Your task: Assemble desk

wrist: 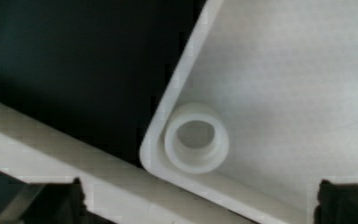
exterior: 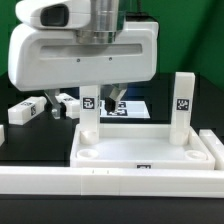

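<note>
Black table [exterior: 30,145], one desk slab [exterior: 140,150], two upright legs [exterior: 183,100] at its corners, two loose legs [exterior: 25,111] lying beside, jaws apart.

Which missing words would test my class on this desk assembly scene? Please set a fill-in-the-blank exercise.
1. The upright legs standing on the slab number ____.
2. The loose legs lie on the table toward the exterior view's ____.
3. The corner socket seen in the wrist view is ____.
4. The gripper is ____, holding nothing.

Missing words: two; left; empty; open.
</note>
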